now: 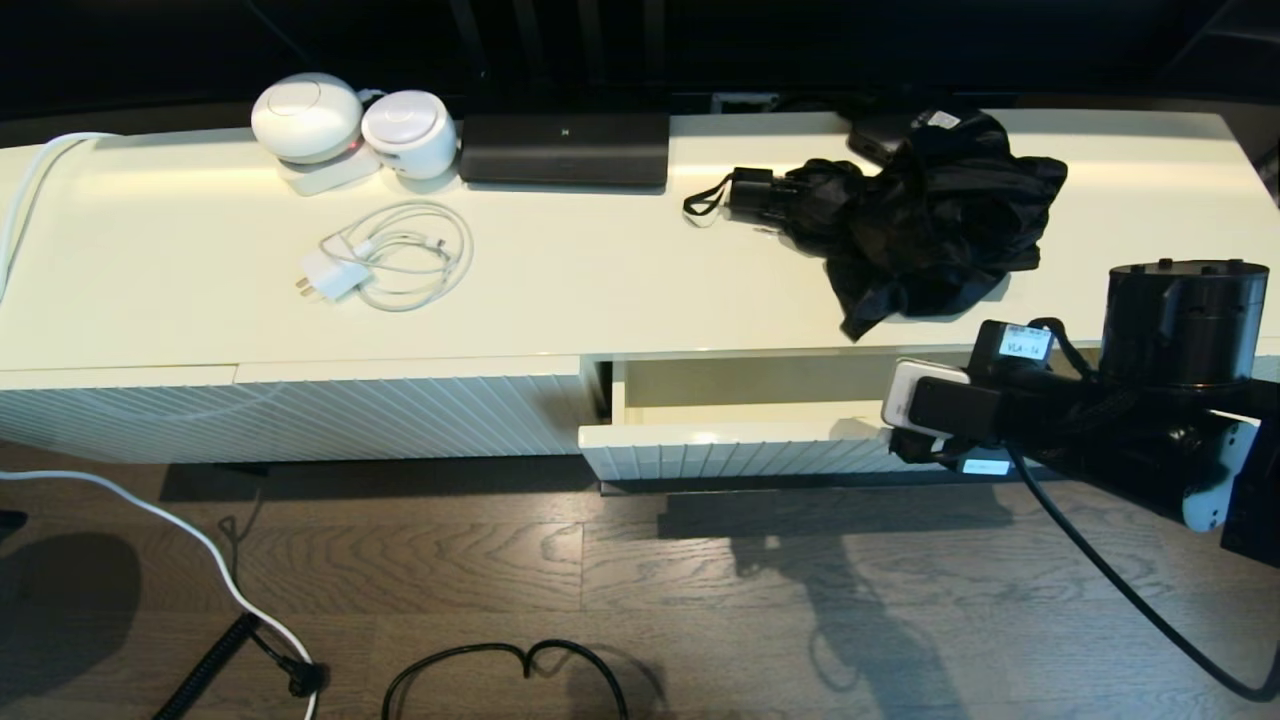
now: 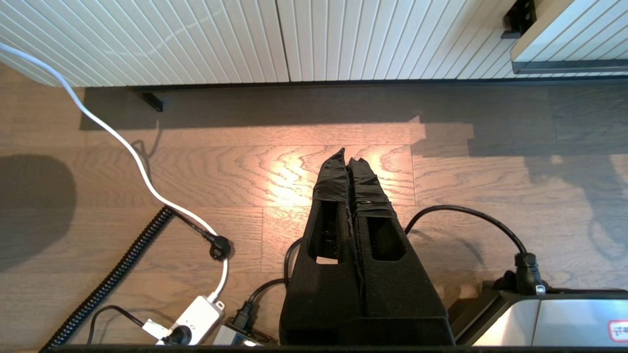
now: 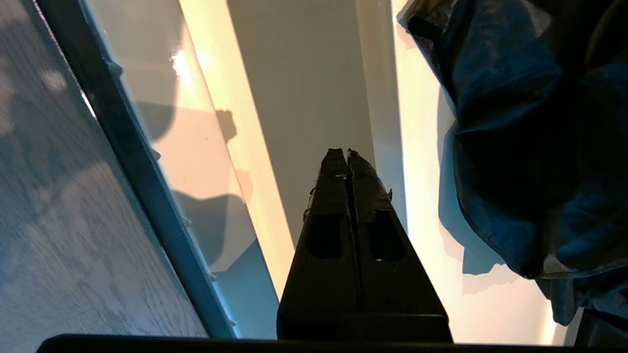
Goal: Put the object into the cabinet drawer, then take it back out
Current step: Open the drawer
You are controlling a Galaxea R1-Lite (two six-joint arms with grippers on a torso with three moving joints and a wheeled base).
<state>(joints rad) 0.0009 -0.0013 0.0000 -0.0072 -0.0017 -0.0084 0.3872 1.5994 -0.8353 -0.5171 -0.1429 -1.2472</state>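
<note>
The object, a black folding umbrella [image 1: 920, 220] with rumpled fabric, lies on the cabinet top at the right, its handle and strap loop [image 1: 735, 192] pointing left. Below it the cabinet drawer [image 1: 730, 440] stands partly pulled out and holds nothing that I can see. My right arm [image 1: 1100, 410] reaches in from the right over the drawer's right end. In the right wrist view my right gripper [image 3: 347, 153] is shut and holds nothing, pointing over the drawer's inside [image 3: 304, 88], with the umbrella [image 3: 530, 122] beside it on the top. My left gripper [image 2: 347, 156] hangs shut above the floor.
Two white round devices [image 1: 305, 115] [image 1: 410, 130], a black box [image 1: 565, 148] and a white charger with cable [image 1: 390, 258] sit on the cabinet's left half. A small flat black box [image 1: 885, 135] lies behind the umbrella. Cables [image 1: 200, 560] and a power strip [image 2: 196, 321] cross the wooden floor.
</note>
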